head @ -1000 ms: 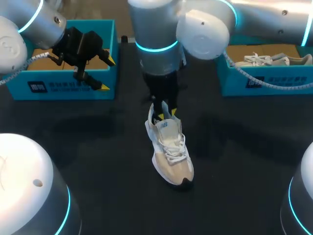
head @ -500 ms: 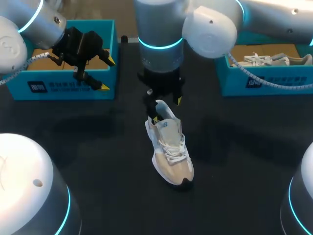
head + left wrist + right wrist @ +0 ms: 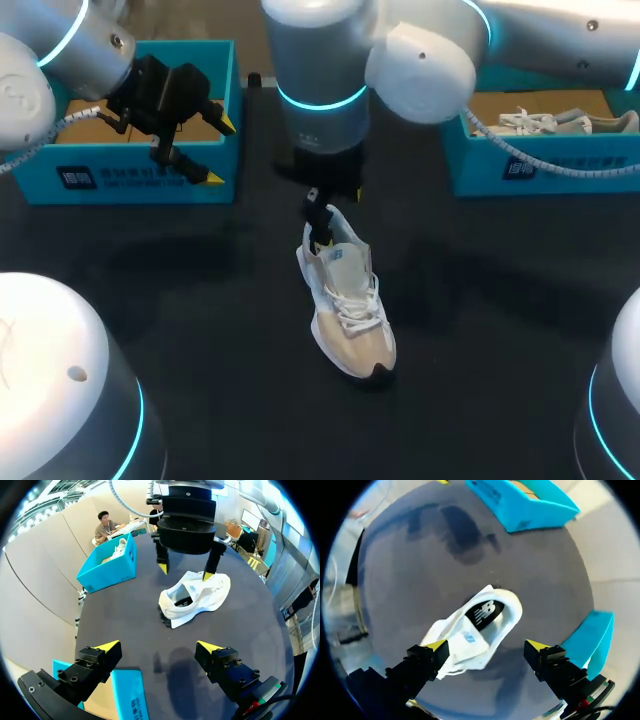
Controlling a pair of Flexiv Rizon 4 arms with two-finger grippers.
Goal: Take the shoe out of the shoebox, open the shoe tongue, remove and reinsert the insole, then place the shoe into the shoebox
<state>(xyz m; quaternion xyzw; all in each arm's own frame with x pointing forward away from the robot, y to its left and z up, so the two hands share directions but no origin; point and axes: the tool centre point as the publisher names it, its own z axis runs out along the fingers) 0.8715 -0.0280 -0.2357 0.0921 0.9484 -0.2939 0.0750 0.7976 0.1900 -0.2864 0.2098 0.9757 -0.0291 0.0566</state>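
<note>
Dark table (image 3: 200,330) fills scene (matte, near black); soft shadows fall across its top.

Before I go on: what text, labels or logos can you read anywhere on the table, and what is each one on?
Nothing can be quoted; no print here is legible.
Left shoebox, front wall: dark logo square and white print, too blurred to read.
Right shoebox, front wall: same kind of print, blurred.
Shoe tongue: small blue label, too small to read.
Insole: pale logo mark, no legible words.
</note>
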